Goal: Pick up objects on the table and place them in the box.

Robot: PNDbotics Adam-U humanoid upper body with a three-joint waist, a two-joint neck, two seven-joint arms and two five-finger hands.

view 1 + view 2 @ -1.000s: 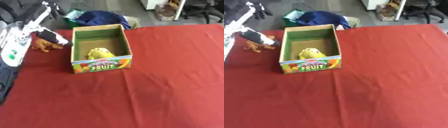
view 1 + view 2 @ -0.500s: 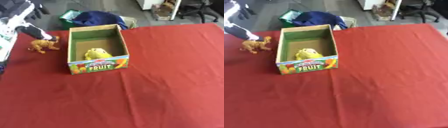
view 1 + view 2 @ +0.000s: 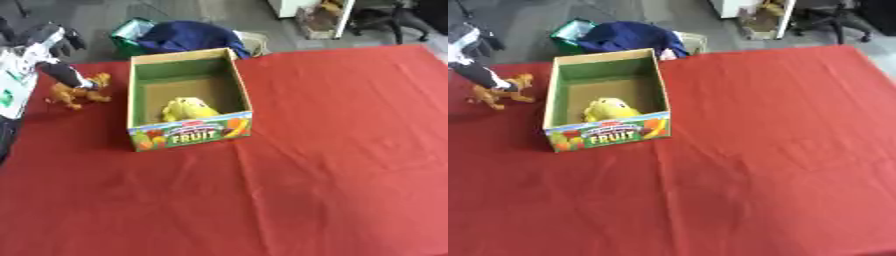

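Left robot hand (image 3: 63, 75) is open near the orange toy animal (image 3: 77, 91); it's not gripped yet. I'd grip it, lift it straight, then clear the box (image 3: 188, 135) wall.

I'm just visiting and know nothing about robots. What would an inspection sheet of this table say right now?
Surface: red cloth covers the table, slightly creased.
Job's things: cardboard fruit box open, a yellow toy inside; an orange toy animal on the cloth, left of the box.
Clutter: nothing seen on the table.
Hands: left hand near the toy animal, fingers hard to make out; right hand not seen.
Cables: nothing seen.
Surroundings: blue cloth and a green container on the floor beyond the table.
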